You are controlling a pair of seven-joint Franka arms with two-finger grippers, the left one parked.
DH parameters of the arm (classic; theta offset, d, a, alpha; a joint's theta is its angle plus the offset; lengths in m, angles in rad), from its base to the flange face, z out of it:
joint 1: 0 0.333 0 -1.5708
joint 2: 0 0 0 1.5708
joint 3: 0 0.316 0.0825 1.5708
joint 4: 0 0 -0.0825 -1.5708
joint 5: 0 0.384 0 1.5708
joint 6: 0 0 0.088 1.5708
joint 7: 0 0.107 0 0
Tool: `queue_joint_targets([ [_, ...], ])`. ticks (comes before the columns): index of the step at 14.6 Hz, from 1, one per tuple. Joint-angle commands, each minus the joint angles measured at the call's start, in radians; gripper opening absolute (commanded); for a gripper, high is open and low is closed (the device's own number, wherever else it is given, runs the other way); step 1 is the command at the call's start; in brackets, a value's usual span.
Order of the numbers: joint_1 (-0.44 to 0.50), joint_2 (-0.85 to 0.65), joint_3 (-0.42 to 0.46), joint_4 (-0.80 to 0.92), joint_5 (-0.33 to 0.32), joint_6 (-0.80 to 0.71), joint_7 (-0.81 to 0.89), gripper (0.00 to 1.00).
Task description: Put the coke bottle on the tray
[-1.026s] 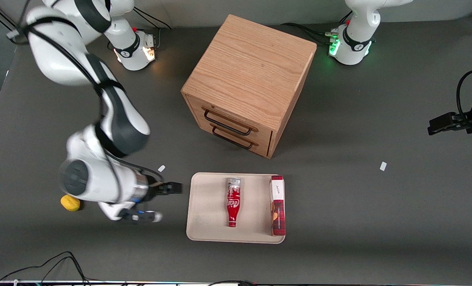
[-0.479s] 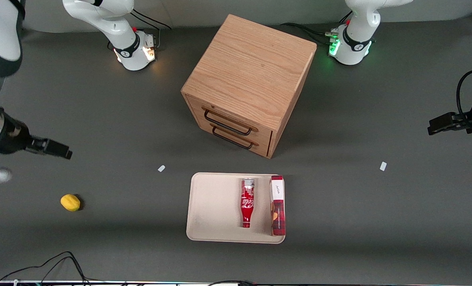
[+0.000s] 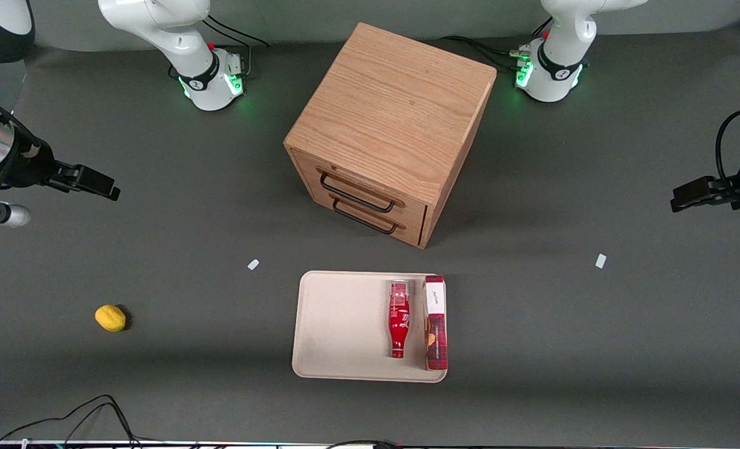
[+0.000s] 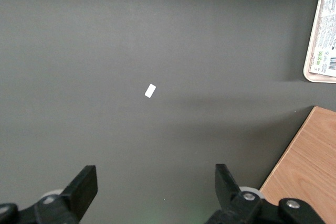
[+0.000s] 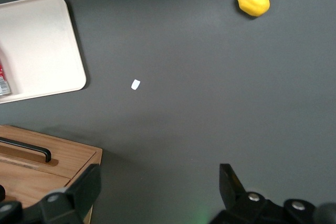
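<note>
The coke bottle (image 3: 398, 318), red with a silvery base, lies on its side on the cream-beige tray (image 3: 332, 324). Its base points toward the cabinet, and it rests close beside a flat red box (image 3: 435, 324). My right gripper (image 3: 101, 186) is open and empty. It hangs above the table toward the working arm's end, well away from the tray. In the right wrist view its fingers (image 5: 157, 187) spread wide over bare table, with the tray's corner (image 5: 37, 45) in sight.
A wooden two-drawer cabinet (image 3: 388, 125) stands farther from the front camera than the tray. A yellow lemon (image 3: 110, 317) lies on the table toward the working arm's end. Two small white scraps (image 3: 253, 264) (image 3: 600, 260) lie on the table.
My gripper has drawn back from beside the tray to the working arm's end of the table. The bottle has rolled across the tray toward the red box.
</note>
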Motion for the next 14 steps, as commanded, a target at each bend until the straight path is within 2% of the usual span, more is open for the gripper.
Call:
queue_joint_targets([
  [1, 0.014, -0.064, -0.020, -0.096, 0.029, 0.045, 0.014, 1.00],
  [7, 0.016, -0.039, -0.022, -0.066, 0.015, 0.039, 0.012, 1.00],
  [10, 0.022, -0.025, -0.017, -0.032, -0.033, 0.024, 0.016, 1.00],
  [14, 0.020, -0.025, -0.018, -0.030, -0.040, 0.021, 0.016, 1.00],
])
